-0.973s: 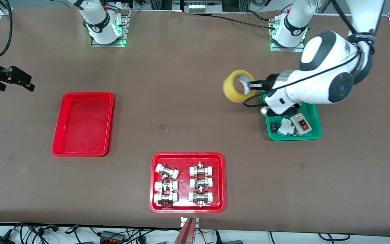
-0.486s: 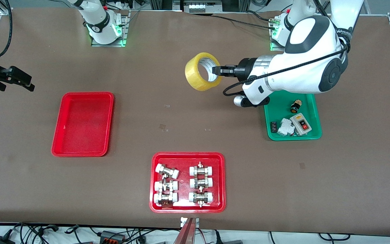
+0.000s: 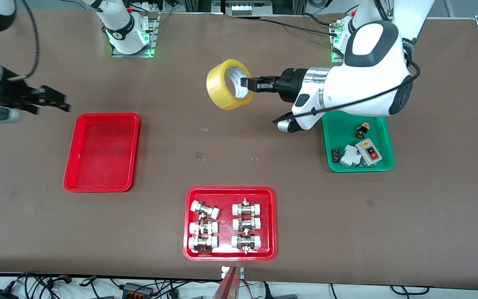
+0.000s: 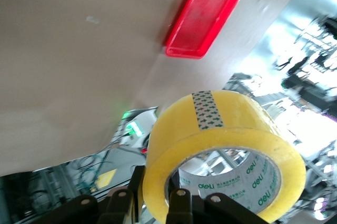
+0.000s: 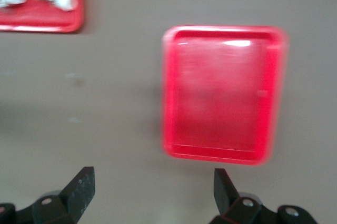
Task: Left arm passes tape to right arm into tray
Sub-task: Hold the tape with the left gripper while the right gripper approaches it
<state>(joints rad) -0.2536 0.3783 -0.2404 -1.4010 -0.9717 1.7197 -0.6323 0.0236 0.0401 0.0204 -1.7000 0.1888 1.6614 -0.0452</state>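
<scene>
The table (image 3: 239,166) carries the plain red tray (image 3: 101,152) toward the right arm's end. The left gripper (image 3: 250,84) clamps the tape (image 3: 227,84) aloft over bare tabletop, its hole sideways. The right gripper (image 3: 46,99), fingers apart, hovers beside the tray, its arm cut off.

Front view: high, across the table (image 3: 239,174), facing both arm bases — whole tabletop in frame, seen from well off.
Left wrist view: rides the left arm, looks along the left gripper (image 4: 158,203); the tape (image 4: 226,155) fills the foreground, very near.
Right wrist view: rides the right arm, looks straight down past the right gripper (image 5: 152,187) — table fairly near.
Shared: the tray (image 3: 102,152) (image 4: 204,16) (image 5: 224,92) shows in all three views.
</scene>
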